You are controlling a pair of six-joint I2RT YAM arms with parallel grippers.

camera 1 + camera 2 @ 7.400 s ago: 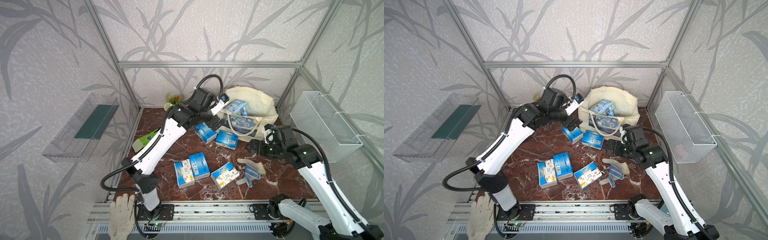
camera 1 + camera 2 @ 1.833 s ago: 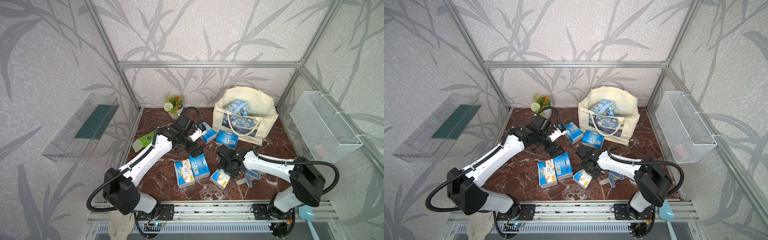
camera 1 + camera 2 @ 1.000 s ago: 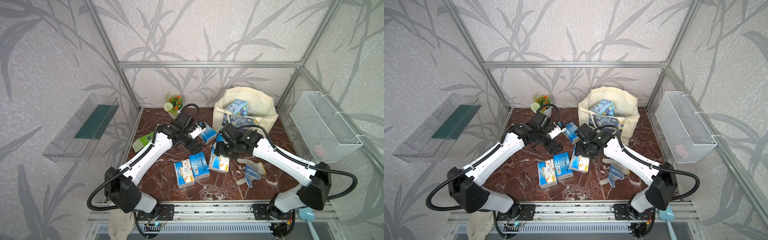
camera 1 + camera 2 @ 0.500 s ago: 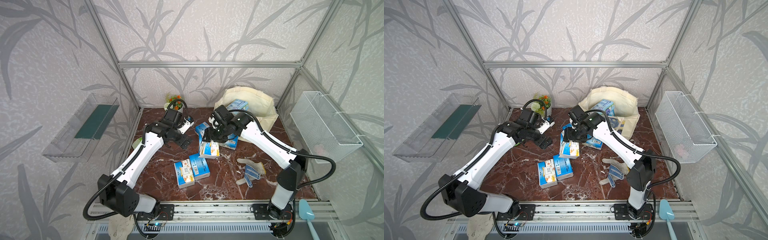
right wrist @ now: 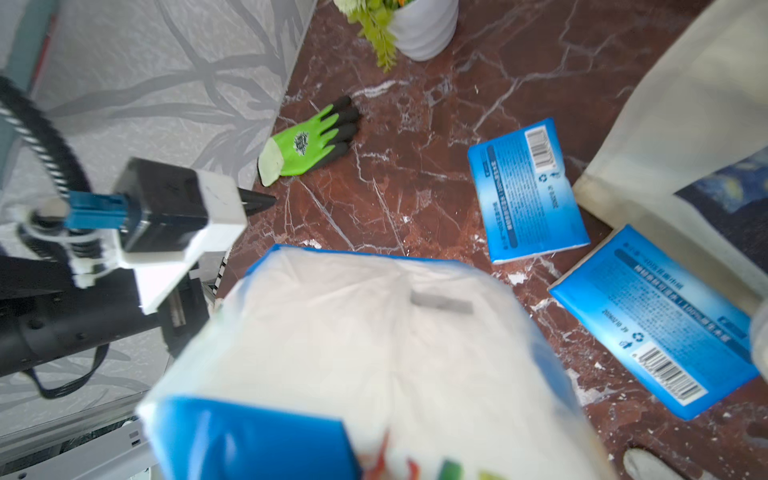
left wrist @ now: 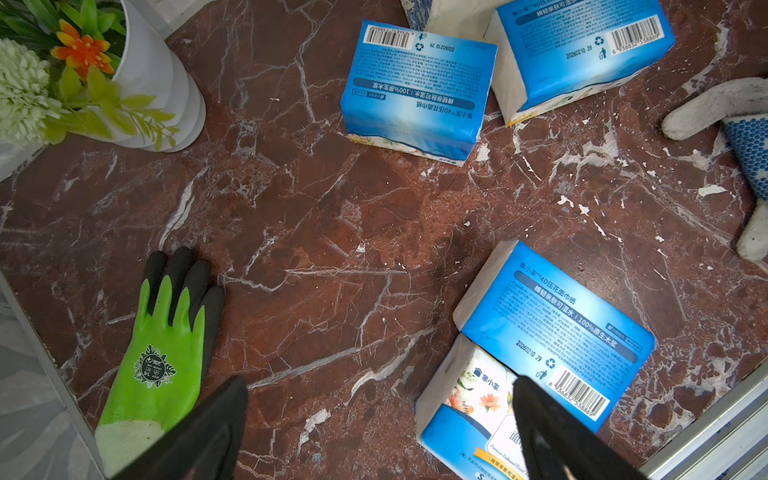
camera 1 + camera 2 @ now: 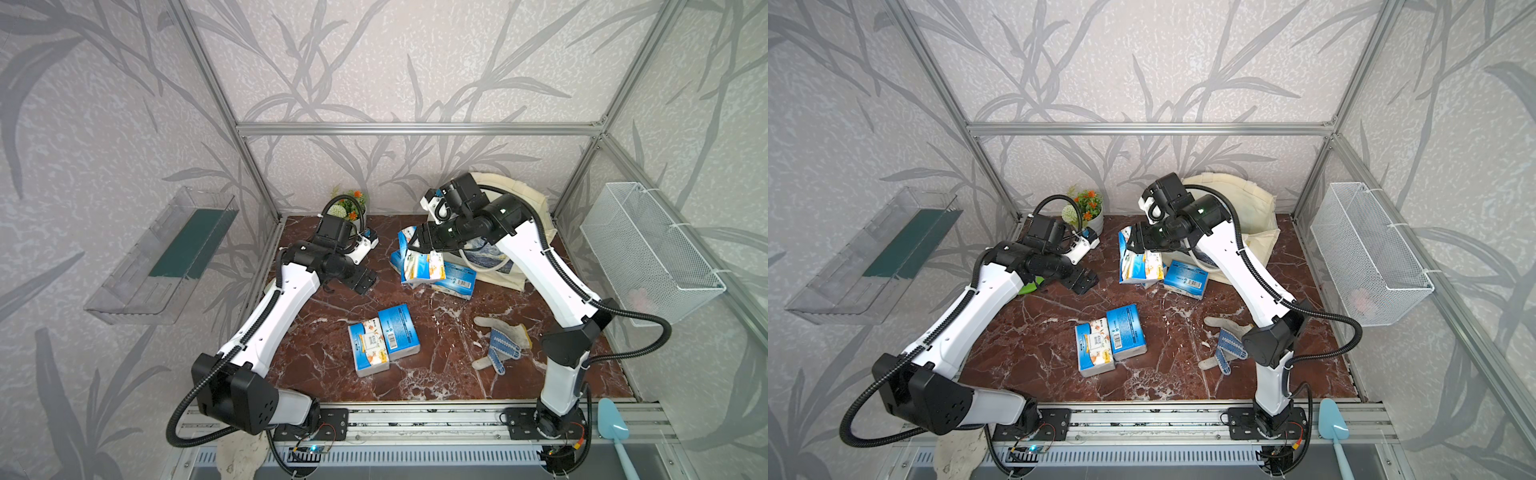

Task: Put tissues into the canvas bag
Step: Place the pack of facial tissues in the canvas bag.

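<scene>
Top view: tissues (image 7: 422,270) seemingly long-axis vertical

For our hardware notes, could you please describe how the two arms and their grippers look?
The left arm and right arm have white shells, black joints and looped black corrugated cables. The left gripper and right gripper have black fingers.

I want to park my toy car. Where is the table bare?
Bare marble lies between the green glove and the two front packs, and along the front edge near the dotted glove. It is crowded by the canvas bag, where packs lie and the right jaws hold a pack.
</scene>
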